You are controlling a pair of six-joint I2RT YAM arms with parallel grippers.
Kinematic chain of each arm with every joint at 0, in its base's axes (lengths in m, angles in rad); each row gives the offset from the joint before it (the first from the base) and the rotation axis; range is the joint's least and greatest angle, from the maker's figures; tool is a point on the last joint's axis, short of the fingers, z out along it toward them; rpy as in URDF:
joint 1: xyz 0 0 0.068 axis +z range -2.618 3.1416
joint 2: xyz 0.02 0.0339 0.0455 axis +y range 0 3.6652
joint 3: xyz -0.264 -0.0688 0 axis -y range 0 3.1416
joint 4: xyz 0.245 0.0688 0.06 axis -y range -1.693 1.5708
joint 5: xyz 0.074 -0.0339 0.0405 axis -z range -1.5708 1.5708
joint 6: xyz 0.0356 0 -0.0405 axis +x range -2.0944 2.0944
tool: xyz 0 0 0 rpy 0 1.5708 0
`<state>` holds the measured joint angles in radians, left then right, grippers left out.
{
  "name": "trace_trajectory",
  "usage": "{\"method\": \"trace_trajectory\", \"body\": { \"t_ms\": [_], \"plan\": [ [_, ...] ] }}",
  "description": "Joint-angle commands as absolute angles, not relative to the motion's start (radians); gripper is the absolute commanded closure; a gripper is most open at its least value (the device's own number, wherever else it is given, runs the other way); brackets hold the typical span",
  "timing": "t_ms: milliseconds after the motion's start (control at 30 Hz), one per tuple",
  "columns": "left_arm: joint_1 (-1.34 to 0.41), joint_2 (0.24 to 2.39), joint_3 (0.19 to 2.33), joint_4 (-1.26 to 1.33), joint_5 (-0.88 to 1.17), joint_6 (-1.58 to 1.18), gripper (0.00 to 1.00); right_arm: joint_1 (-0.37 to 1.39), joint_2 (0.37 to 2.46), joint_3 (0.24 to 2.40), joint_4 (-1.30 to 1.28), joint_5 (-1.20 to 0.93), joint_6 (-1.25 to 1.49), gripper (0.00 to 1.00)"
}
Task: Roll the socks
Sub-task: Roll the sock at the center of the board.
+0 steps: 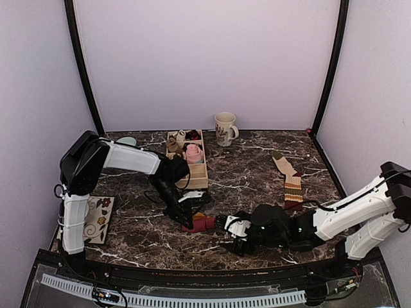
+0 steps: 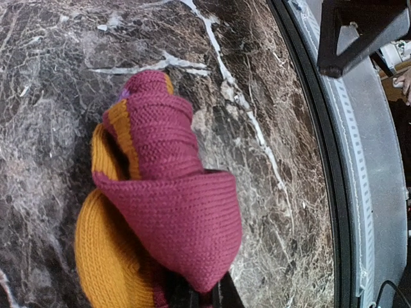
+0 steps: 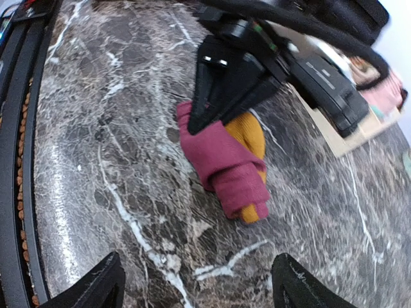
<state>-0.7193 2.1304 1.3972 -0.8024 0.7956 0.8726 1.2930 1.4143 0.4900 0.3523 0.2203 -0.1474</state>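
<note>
Top view only: a striped flat sock (image 1: 293, 186) is seen on the right of the table (image 1: 257, 160), with its near end right beside the right arm. A box (image 1: 200, 174) holding a pink bundle (image 1: 192, 154) and a mug (image 1: 225, 128) are seen at the back.
Left wrist view only: the knit of the rolled sock (image 2: 173, 212) is shown close up, with a maroon layer wrapped over an orange one.
Right wrist view only: the left hand (image 3: 200, 115) is seen from the front as a black wedge, set on the far end of the rolled sock. The sock's free end is turned toward the camera.
Left hand: it is closed tight, and the maroon fabric at one end of the rolled sock is pinched in it.
Right hand (image 3: 196, 282): its fingers (image 3: 96, 285) are held wide apart. Nothing is gripped or touched. It is pointed at the rolled sock from nearby, with bare table between.
Rolled sock: it is placed at the front middle of the table, between the two hands, and rests on the marble.
</note>
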Motion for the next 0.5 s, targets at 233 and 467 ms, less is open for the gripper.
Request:
{"method": "trace_trajectory", "body": {
  "t_ms": [233, 467],
  "plan": [
    [-0.73, 2.265, 1.417, -0.99, 0.655, 0.905, 0.98, 1.312, 1.744, 0.738, 0.464, 0.205, -0.6, 0.32],
    [-0.73, 2.292, 1.449, -1.033, 0.637, 0.937, 0.98, 1.264, 1.84, 0.823, 0.459, 0.106, -0.63, 0.38]
  ]
}}
